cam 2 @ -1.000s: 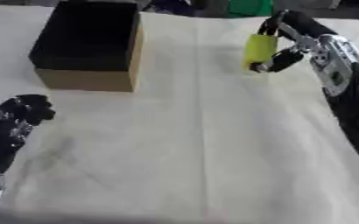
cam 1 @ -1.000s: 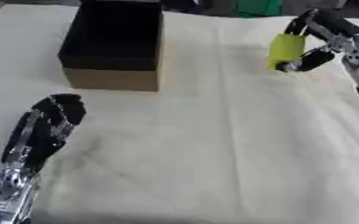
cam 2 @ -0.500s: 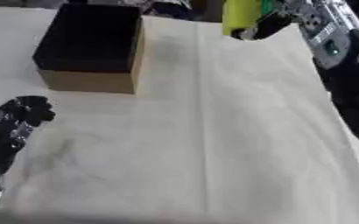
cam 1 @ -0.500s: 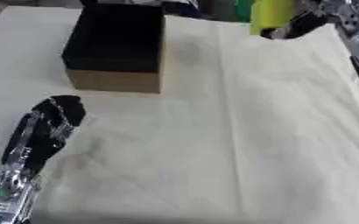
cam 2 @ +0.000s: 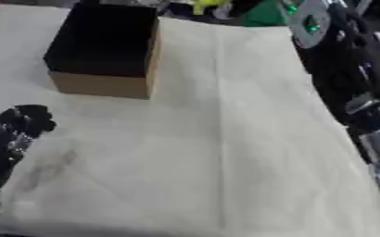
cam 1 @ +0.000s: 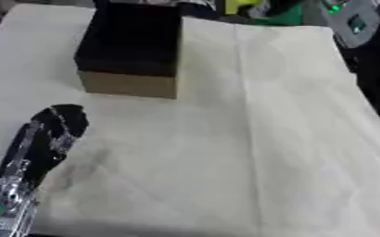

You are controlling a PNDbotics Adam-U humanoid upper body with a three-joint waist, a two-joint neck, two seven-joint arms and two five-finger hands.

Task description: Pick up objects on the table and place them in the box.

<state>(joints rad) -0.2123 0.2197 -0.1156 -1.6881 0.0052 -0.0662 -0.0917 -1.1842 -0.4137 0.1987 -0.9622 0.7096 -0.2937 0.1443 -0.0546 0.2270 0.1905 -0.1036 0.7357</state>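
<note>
yellow object point(cam 1: 240, 5) now up at the far top edge, only a sliver showing, lifted off the cloth where a second ago sat low on the right side in the right hand. carried up and leftward since then, toward the far side of the box point(cam 1: 132, 44); probably mid-transfer, with release over the opening not yet done. right hand itself mostly out of sight past the top edge: cannot tell how its fingers sit now, though likely wrapped on the object given the lift. right arm point(cam 2: 339, 69) stretched along the right side, forearm plate with green lights near the top. box open, dark inside, tan cardboard front wall, standing on the white cloth point(cam 1: 250, 139) toward the far left; nothing visible within. left hand point(cam 1: 51, 132) hovering at the lower left above the cloth, fingers curled in on nothing, well apart from the box and unchanged from a moment ago. cloth otherwise bare, creased down the middle, faint grey smudge near the left hand. dark and green clutter past the far edge, close to the carried object, worth clearing on the way over. near wall of the box no obstacle from above; far rim the one to mind on descent.
</note>
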